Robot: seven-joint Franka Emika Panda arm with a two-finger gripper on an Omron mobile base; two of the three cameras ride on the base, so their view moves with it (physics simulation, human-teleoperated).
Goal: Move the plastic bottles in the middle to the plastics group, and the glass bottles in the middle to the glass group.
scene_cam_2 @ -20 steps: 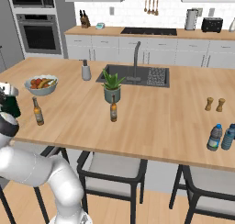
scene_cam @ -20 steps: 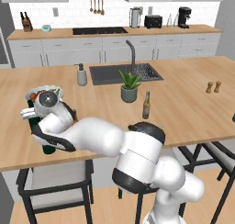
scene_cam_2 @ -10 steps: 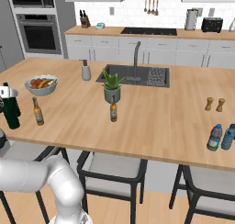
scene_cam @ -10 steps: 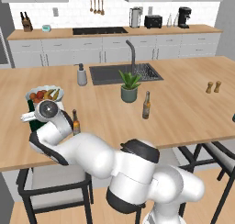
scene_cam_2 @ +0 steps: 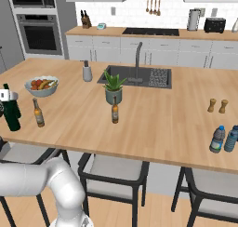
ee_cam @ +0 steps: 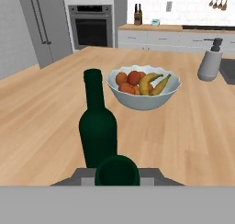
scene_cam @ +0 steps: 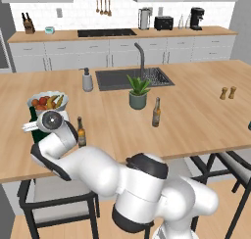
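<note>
— What is seen first?

— The wooden island counter (scene_cam_2: 162,119) is spread across both base views. A dark sink (scene_cam_2: 148,78) is set into its far side.

— And what is stood on it?

— A white fruit bowl (ee_cam: 144,97) filled with oranges and bananas is placed near the left end. A potted plant (scene_cam_2: 113,89) is set just in front of the sink.

— Where are the glass bottles found?

— Two dark green ones are seen in the hand view. The standing wine bottle (ee_cam: 97,126) is set upright on the counter, in front of the fruit bowl and apart from it. The gripped wine bottle (ee_cam: 116,170) is seen from above, just beside the standing one and nearer the camera. Whether its base is set on the counter cannot be told.

— How is the pincer described?

— The gripper (ee_cam: 116,175) is clamped on the neck of the gripped wine bottle, whose round top is framed between the two fingers.

— What smaller things are noted?

— A grey soap dispenser (scene_cam_2: 86,71) is stood left of the sink. Two plastic bottles (scene_cam_2: 216,139) are placed together at the right front edge, well apart from the glass. An amber beer bottle (scene_cam_2: 38,113) is stood at the left end, near the wine bottles. A brown beer bottle (scene_cam_2: 115,110) is stood in the middle, just in front of the plant. Two small wooden shakers (scene_cam_2: 212,105) are placed side by side towards the right.
</note>
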